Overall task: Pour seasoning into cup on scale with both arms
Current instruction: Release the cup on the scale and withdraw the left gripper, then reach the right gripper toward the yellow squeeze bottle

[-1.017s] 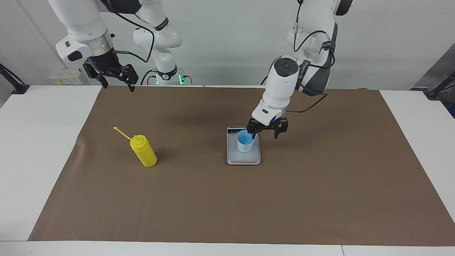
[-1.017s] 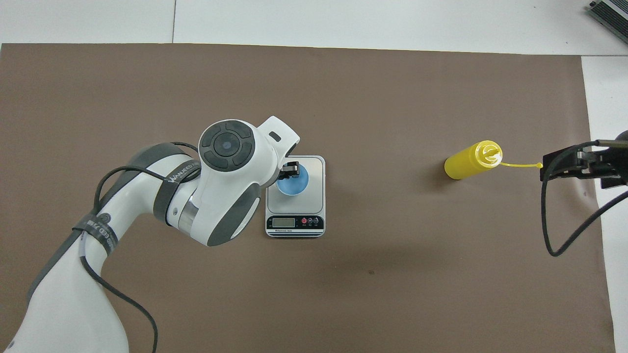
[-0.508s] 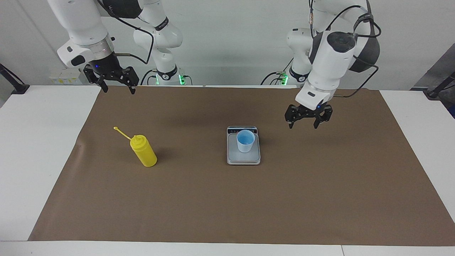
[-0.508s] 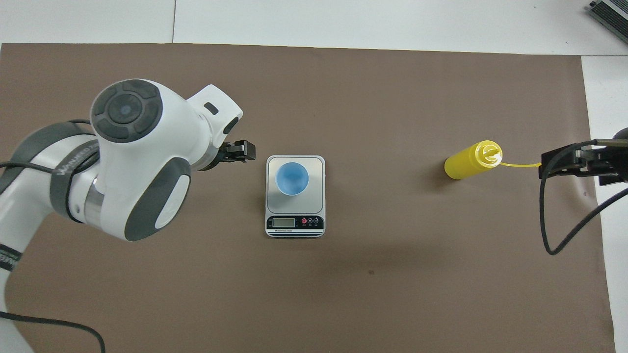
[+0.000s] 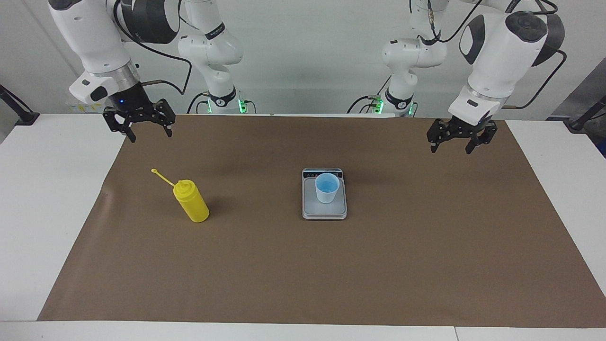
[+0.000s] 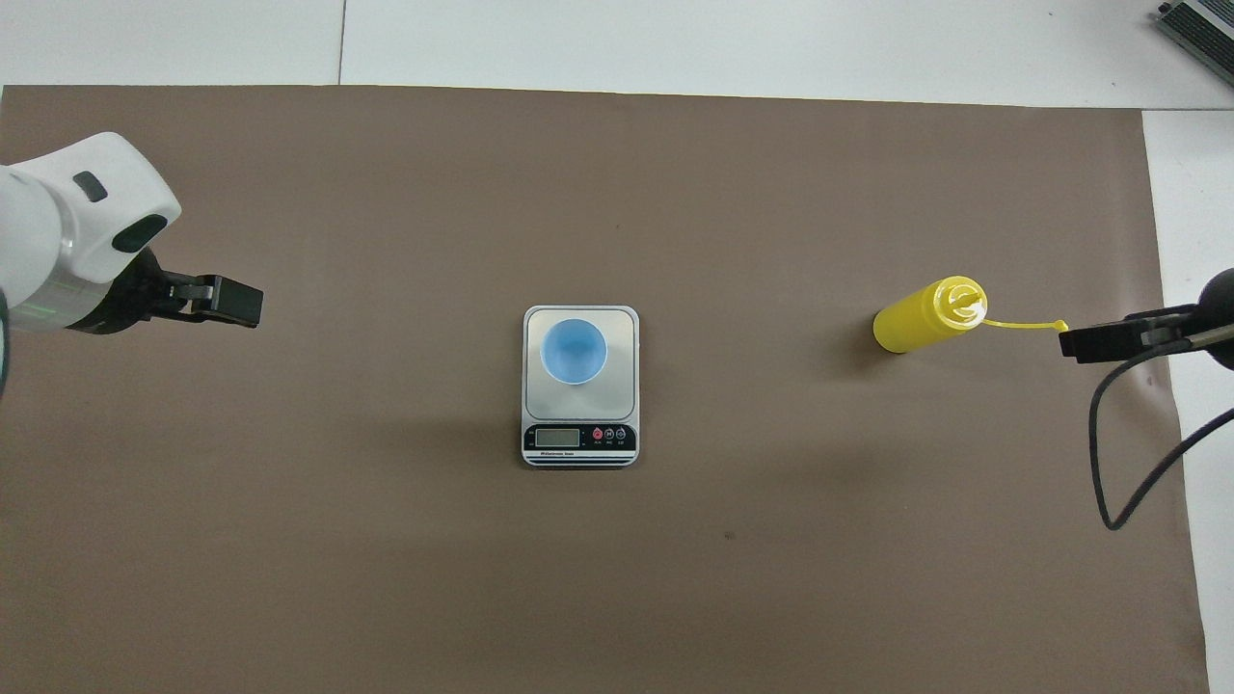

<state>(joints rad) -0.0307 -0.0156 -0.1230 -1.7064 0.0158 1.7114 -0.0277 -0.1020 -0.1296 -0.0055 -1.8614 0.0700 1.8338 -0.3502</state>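
The cup (image 5: 326, 187) stands upright on the scale (image 5: 324, 210), near the middle of the brown mat (image 5: 303, 274). It sits on the weighing plate, clear of the display strip, which lies at the edge nearer the robots; this placement lets the scale register whatever is poured in. The cup appears empty, so pouring is judged not yet begun.

The yellow bottle (image 5: 191, 201) stands upright on the mat toward the right arm's end of the table, well apart from the scale. Its cap is off the nozzle and hangs out on its strap (image 5: 162, 177), pointing toward the right arm's end. The nozzle is therefore ready to dispense.

The right gripper (image 5: 147, 134) hangs in the air over the mat's edge near the bottle, fingers spread and holding nothing. This position suits a descent onto the bottle body.

The left gripper (image 5: 453, 144) hangs over the mat toward the left arm's end, well apart from the scale, fingers likewise spread and empty. Standing off here keeps the space around the cup free.

Next step, as judged: the right gripper takes the bottle by its body.
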